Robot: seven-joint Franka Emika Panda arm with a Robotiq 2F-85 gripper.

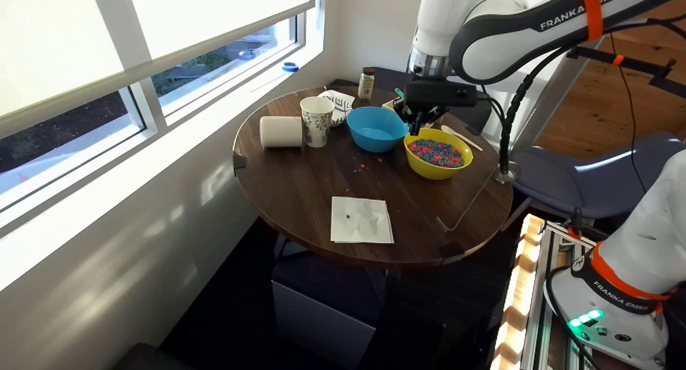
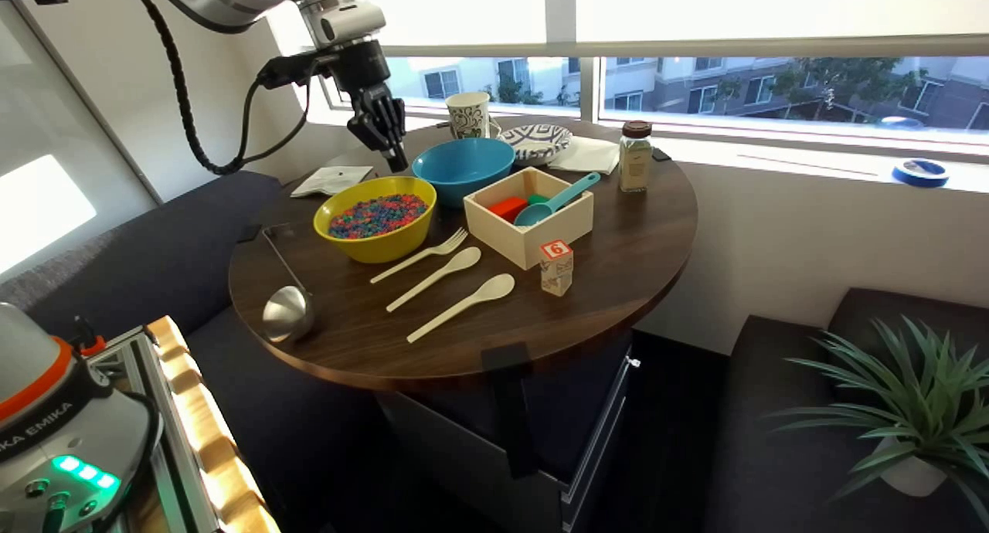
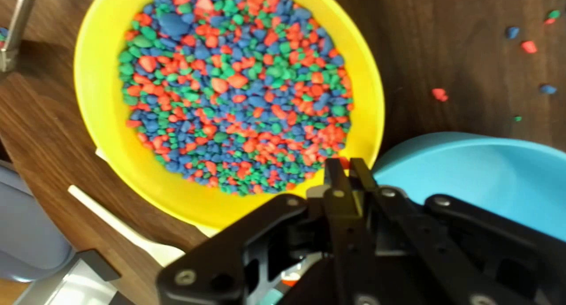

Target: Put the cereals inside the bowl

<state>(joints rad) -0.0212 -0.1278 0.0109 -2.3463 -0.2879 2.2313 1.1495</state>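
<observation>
The cereals are a heap of tiny red, green and blue bits inside the yellow bowl. The heap and the yellow bowl also show in an exterior view, and the heap fills much of the wrist view. The blue bowl stands beside the yellow one and looks empty; it also shows in the wrist view. My gripper points down above the yellow bowl's edge nearest the blue bowl. Its fingertips are nearly together, with a red cereal bit visible between them.
Several loose bits lie on the table. A wooden box with blocks and a teal scoop stands near the bowls. A ladle, fork, spoons, stacked cubes, jar, cup and napkin surround them.
</observation>
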